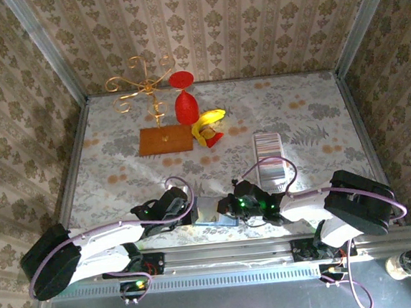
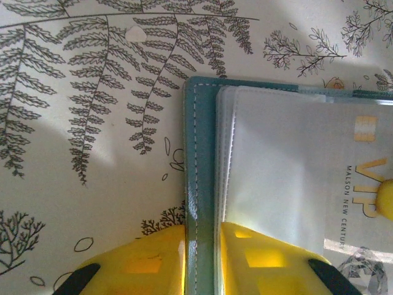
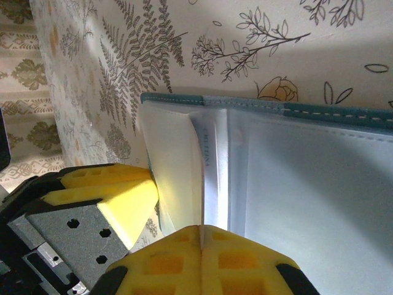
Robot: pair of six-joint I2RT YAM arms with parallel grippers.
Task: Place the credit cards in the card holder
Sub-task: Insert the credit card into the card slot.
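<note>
The left jaws are clamped on the stitched edge of the card holder, a teal-blue leatherette pouch [image 2: 198, 153], with a yellow pad [image 2: 144, 264] on either side of that edge. Just inside the edge, clear plastic sleeves [image 2: 276, 160] fan off the pouch. Under them, to the right of these jaws, lies a credit card [image 2: 362, 178] that looks pale through the plastic and carries gold VIP lettering and a small gold striped block.

The right jaws are clenched, their yellow pads [image 3: 245, 264] pressed together on a thin translucent leaf [image 3: 212, 172] that rises straight from their seam.

From above, both jaws meet over the pouch at the near edge of the floral worktop [image 1: 119, 154]. Beyond the right jaws and apart from the pouch lies a long silvery tray ribbed with cross slots. Whether it holds any cards I cannot tell.
</note>
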